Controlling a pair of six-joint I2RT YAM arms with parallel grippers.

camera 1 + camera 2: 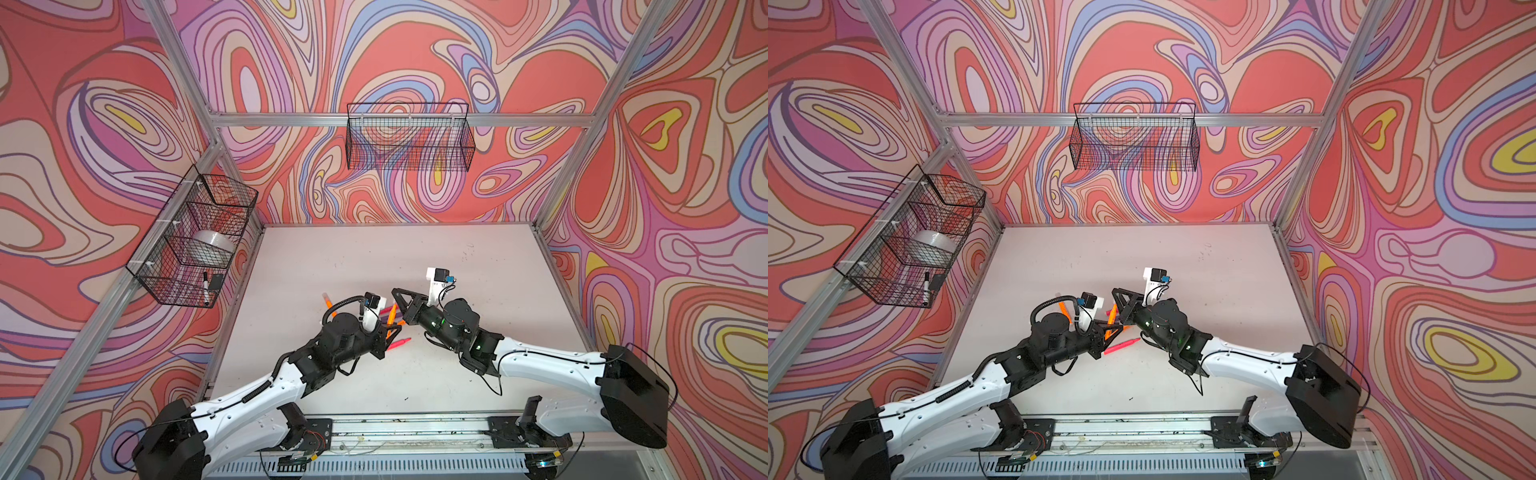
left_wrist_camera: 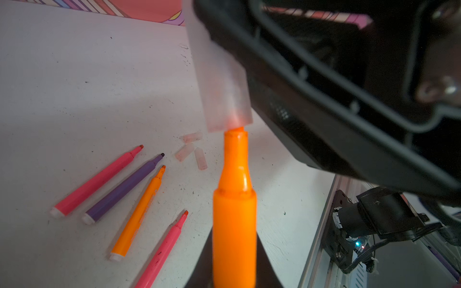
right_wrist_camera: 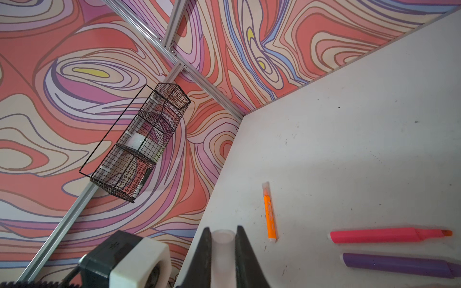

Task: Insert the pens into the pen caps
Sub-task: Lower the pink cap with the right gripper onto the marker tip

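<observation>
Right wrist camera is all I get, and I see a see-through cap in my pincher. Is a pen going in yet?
Observer: Almost. The left gripper holds an orange pen, and its tip is right at the cap's open end.
Operator: Are there more caps somewhere?
Observer: Yes, three loose caps lie close together on the table.
Operator: How many pens have no cap?
Observer: Four lie bare on the table: a pink pen, a purple pen, a second orange pen and another pink pen.
</observation>
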